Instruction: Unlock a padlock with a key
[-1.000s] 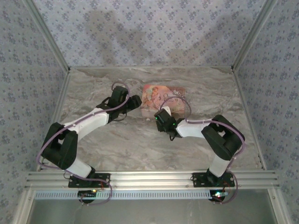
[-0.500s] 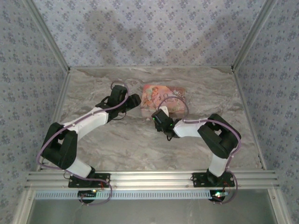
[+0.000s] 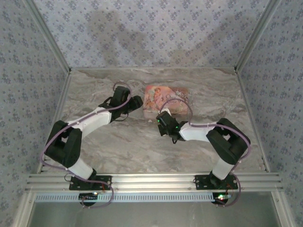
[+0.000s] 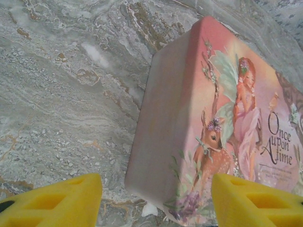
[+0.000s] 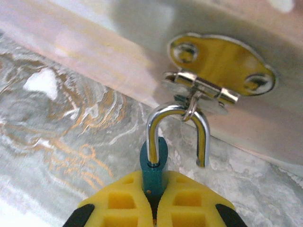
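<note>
The padlock (image 5: pixel 154 165) has a dark teal body and a silvery loop (image 5: pixel 177 113). The loop is sprung open, with one leg hanging free. It still hooks through the ring of the brass hasp (image 5: pixel 220 61) on the pink box (image 3: pixel 163 97). My right gripper (image 5: pixel 155 189) is shut on the padlock's body, at the box's near edge (image 3: pixel 160 116). My left gripper (image 4: pixel 156 198) is open at the box's left end (image 4: pixel 189 118), its yellow fingers (image 4: pixel 57 201) astride the near corner without touching it. A small white speck (image 4: pixel 150 209) lies by that corner; I cannot tell whether it is the key.
The marble table (image 3: pixel 118 142) is bare in front of both arms. Patterned walls and metal rails (image 3: pixel 251 42) close in the left, right and back sides.
My right gripper has closed on the padlock's body, and its arm shifted slightly at the box's near edge. The left arm and its open gripper have stayed put.
</note>
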Action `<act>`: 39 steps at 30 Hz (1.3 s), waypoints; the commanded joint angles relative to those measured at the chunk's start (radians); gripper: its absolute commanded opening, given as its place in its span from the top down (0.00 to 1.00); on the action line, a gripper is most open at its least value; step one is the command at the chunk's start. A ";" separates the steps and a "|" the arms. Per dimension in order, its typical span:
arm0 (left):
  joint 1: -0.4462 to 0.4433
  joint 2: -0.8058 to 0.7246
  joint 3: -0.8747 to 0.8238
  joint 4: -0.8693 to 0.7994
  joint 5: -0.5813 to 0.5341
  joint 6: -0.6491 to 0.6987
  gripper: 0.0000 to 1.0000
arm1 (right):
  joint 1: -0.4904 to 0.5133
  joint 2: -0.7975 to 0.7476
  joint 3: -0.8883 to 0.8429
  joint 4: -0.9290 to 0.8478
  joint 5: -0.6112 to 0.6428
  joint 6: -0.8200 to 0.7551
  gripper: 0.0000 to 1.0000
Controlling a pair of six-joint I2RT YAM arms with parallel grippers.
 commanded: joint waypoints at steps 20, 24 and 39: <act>0.020 0.117 0.086 0.013 0.097 0.048 0.38 | -0.016 -0.041 0.138 -0.378 -0.226 -0.428 1.00; 0.020 0.134 0.075 0.033 0.132 0.043 0.40 | -0.013 -0.038 0.150 -0.394 -0.211 -0.449 1.00; 0.006 0.166 0.033 0.119 0.217 -0.026 0.44 | 0.042 0.033 0.297 -0.423 -0.202 -0.594 1.00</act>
